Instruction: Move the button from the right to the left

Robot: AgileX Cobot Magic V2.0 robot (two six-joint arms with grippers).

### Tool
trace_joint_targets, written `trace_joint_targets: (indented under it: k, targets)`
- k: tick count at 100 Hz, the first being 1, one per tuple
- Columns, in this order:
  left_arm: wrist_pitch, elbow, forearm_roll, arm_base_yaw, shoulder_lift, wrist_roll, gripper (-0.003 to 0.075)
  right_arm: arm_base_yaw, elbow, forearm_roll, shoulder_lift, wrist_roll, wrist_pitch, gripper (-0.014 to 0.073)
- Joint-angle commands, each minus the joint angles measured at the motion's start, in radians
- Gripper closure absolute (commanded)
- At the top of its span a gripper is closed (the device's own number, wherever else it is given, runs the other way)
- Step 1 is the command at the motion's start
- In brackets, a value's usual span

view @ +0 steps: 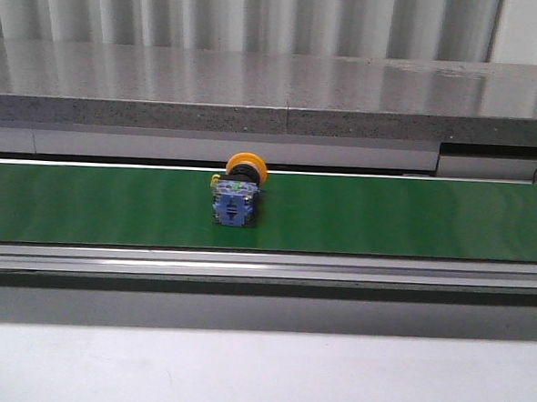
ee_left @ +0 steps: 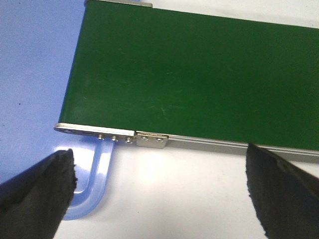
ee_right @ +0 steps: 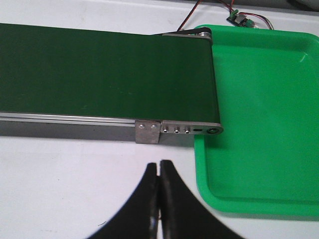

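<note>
the white tabletop [view: 258, 373] carries a long green belt [view: 413, 219] running left to right. in the right wrist view, a green tray [ee_right: 264, 124] sits at the belt's end, its rim tucked under the metal end bracket. the button [view: 237, 192] lies on the belt a little left of centre, yellow collar toward the far edge, blue block toward the camera. the left gripper [ee_left: 159, 191] hangs near the other belt end, fingers [ee_left: 37, 191] spread wide and empty. the right gripper [ee_right: 159, 199] has its fingers pressed together, holding nothing.
</note>
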Motion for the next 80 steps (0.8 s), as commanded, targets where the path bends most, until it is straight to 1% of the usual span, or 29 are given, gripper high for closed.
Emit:
trace_joint_targets:
  k: [1,17,33,46,60,80]
  targets:
    - [-0.053,-0.037,-0.040,-0.014,-0.004,0.000,0.0070,-0.001,-0.022,-0.009,0.004,0.000,-0.058,0.0659]
    - [-0.057,-0.081,-0.112,-0.089,0.027,0.000,0.0071,-0.001,-0.022,-0.009,0.004,0.000,-0.058,0.0659]
    - [-0.098,-0.163,-0.124,-0.217,0.111,-0.011,0.0071,-0.001,-0.022,-0.009,0.004,0.000,-0.058,0.0659]
    - [-0.125,-0.237,-0.119,-0.320,0.232,-0.036,0.0071,-0.001,-0.022,-0.009,0.004,0.000,-0.058,0.0659]
    - [-0.138,-0.317,-0.115,-0.405,0.371,-0.038,0.0071,-0.001,-0.022,-0.009,0.004,0.000,-0.058,0.0659]
    - [-0.142,-0.431,-0.098,-0.495,0.543,-0.038,0.0072,-0.001,-0.022,-0.009,0.004,0.000,-0.058,0.0659]
